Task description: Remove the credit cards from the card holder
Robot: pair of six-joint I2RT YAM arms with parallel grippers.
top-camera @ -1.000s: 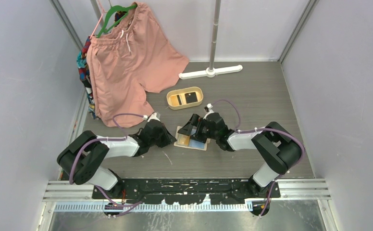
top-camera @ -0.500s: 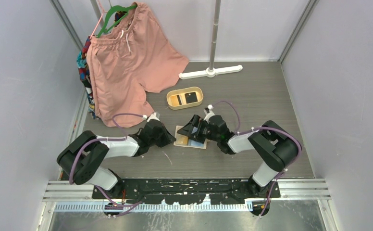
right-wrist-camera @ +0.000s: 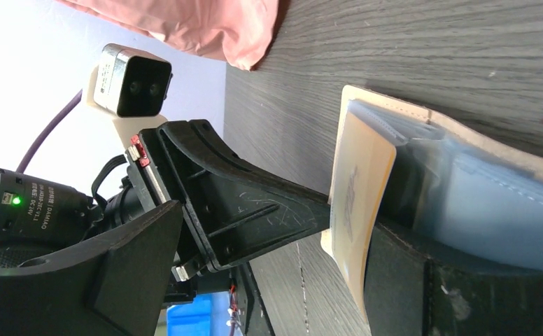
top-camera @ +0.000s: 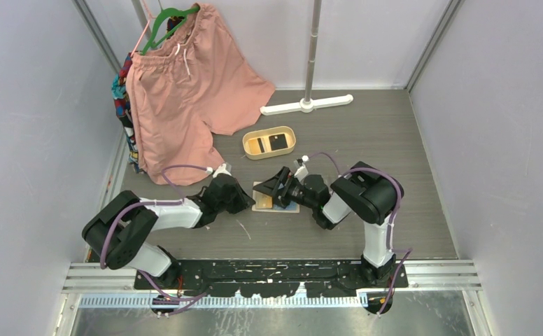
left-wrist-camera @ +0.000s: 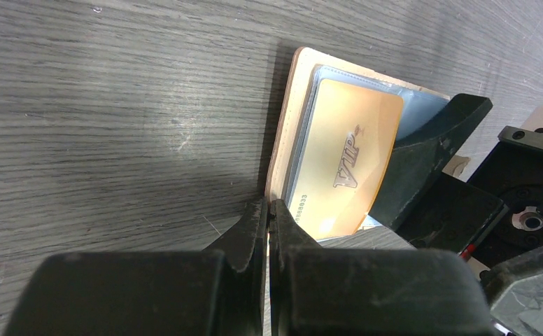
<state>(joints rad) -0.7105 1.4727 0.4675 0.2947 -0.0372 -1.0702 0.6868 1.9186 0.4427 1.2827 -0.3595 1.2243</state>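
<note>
Fingers on my left arm (left-wrist-camera: 252, 227) are closed at the beige leather card holder (left-wrist-camera: 283, 140); right fingers (left-wrist-camera: 426, 143) stand wide beside its gold plastic card (left-wrist-camera: 346, 164).

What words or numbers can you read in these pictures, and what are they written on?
"VIP": on the gold card in the open card holder.
A row of digits near that card's end: too small to read surely.
"DAMIAO": on the label of the black motor with the green light; the rest of that label is too small.
Nothing else can be read.
</note>
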